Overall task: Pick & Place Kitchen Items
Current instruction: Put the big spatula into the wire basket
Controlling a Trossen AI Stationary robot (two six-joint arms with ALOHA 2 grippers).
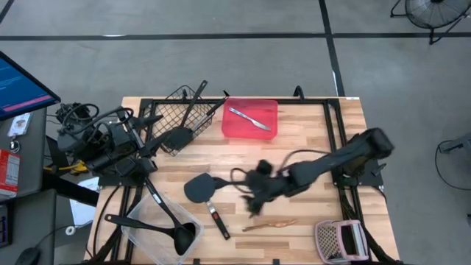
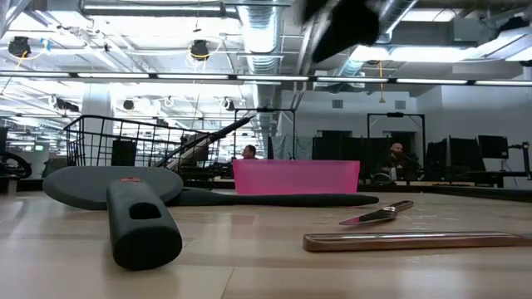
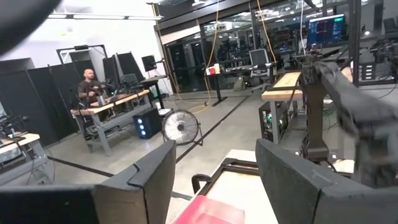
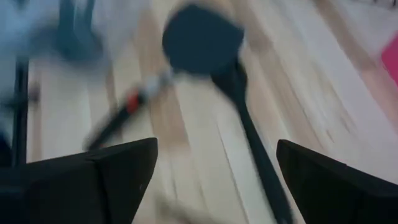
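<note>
Kitchen items loose on the wooden desk [image 1: 309, 140], placed here relative to the red tray [image 1: 250, 119]. Black turner [image 1: 200, 189] with round flat blade, dark handle with red mark, out toward the desk's middle, well apart from the tray. Long black spoon [image 1: 239, 179] just beside the turner. Slim silver knife [image 1: 249, 118] lying inside the tray. Tan stick [image 1: 268, 223] farther out, near the front edge. Black ladle [image 1: 179, 234] and another black utensil in the clear tub [image 1: 140, 234], at the corner far from the tray. More black handles jutting from the wire basket [image 1: 176, 110] beside the tray.

Right gripper [image 1: 257, 193] above the desk near the spoon, fingers [image 4: 112, 174] spread wide, nothing between. Left gripper [image 1: 151, 143] on the basket's far side from the tray, fingers [image 3: 140, 186] parted, empty.

Right arm blurred; right wrist view smeared, utensil edges soft. Basket utensils tangled, types hard to tell.
</note>
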